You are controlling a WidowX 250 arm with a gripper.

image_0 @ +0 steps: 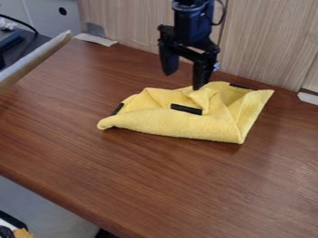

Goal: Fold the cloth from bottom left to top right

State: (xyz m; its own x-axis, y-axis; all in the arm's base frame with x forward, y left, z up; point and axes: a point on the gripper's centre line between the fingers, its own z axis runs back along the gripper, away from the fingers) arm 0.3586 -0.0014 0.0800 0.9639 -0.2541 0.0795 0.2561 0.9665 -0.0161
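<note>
A black two-finger gripper [183,80] hangs at 1 o'clock above a crumpled yellow cloth [168,125] on a brown wood-grain table [155,181], its two fingers spread wide apart and holding nothing. One finger points down at a raised fold [202,94] near the cloth's 1 o'clock edge; whether the tip touches the fabric cannot be told from this angle. The other finger stands clear, over the table beyond the cloth's 11 o'clock side.

The cloth lies across the middle of the view, partly folded over itself. A smooth, rolled-looking edge runs from a rounded end between the cloth's 8 and 9 o'clock to a corner at its 4 o'clock, while a pointed corner reaches out between 2 and 3. One black strip [186,109] lies at the heart of the bundle, another [117,109] at its 9 o'clock end and a third [241,86] at its 2 o'clock edge.

Behind the table rises a pale wood-grain panel [267,42], with white tape [96,40] at 11 o'clock in the view. A light-coloured board [36,59] slants in at 10 o'clock.
</note>
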